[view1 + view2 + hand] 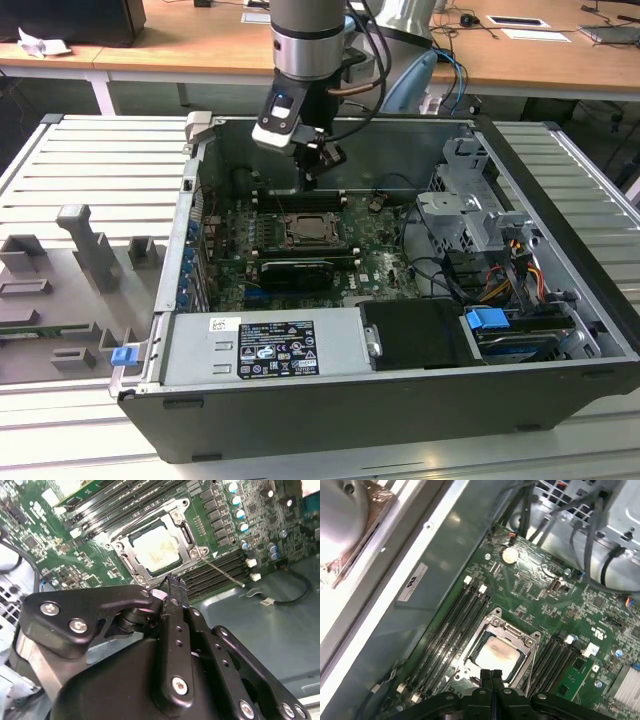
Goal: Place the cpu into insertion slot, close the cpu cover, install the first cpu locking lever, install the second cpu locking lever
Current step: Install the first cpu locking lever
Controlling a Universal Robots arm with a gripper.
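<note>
The pale silvery-tan cpu (155,547) (495,652) (303,228) lies flat in the insertion slot (116,546) on the green board. The silvery cpu cover (186,532) (512,630) lies down around it, and the chip shows through its cut-out. One thin locking lever (222,572) sticks out sideways from a corner of the socket, over the memory slots. My gripper (310,180) (175,582) (491,672) hangs a little above the socket's edge. Its black fingers are pressed together with nothing between them.
Black memory slots (455,625) flank the socket on both sides. A memory module stands in front of it. A metal drive cage (470,215) with cables fills the exterior view's right, a power supply (265,345) the front. The case wall (415,580) stands close behind.
</note>
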